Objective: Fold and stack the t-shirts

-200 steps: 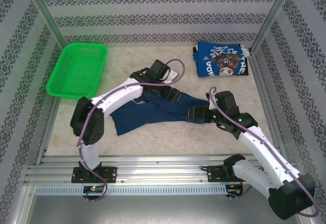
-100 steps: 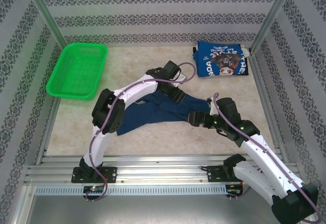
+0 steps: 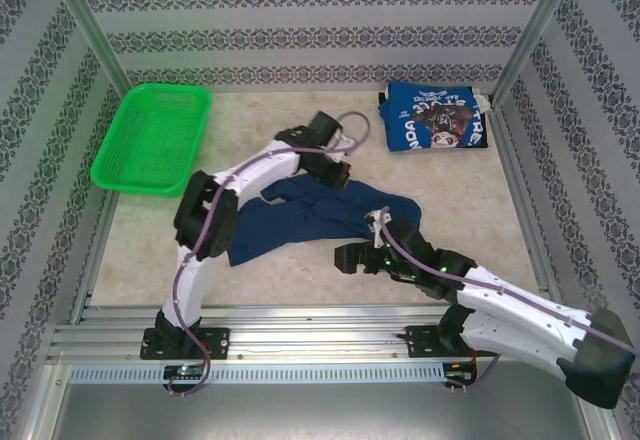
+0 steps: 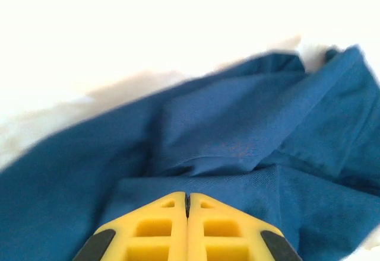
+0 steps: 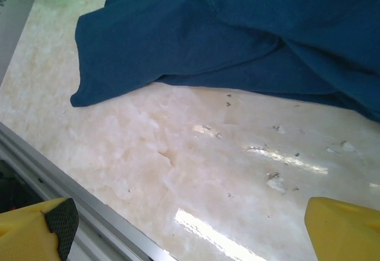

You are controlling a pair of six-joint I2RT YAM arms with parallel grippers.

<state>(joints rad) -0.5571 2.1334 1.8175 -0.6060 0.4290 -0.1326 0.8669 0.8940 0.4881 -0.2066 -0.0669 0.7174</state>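
The dark navy t-shirt lies crumpled across the middle of the table, its bunched folds close up in the left wrist view. My left gripper sits at the shirt's far edge; its yellow fingers are pressed together with cloth running right up to the tips. My right gripper hovers open above bare table just in front of the shirt, its two fingers wide apart and nothing between them. The brighter blue t-shirt lies folded at the back right, print up.
A green mesh basket stands at the back left. Patterned walls and metal posts enclose the table. An aluminium rail runs along the near edge, close under the right gripper.
The right gripper has swung left and toward the front. The navy shirt lies crumpled on the table as before. The left gripper drew slightly back.
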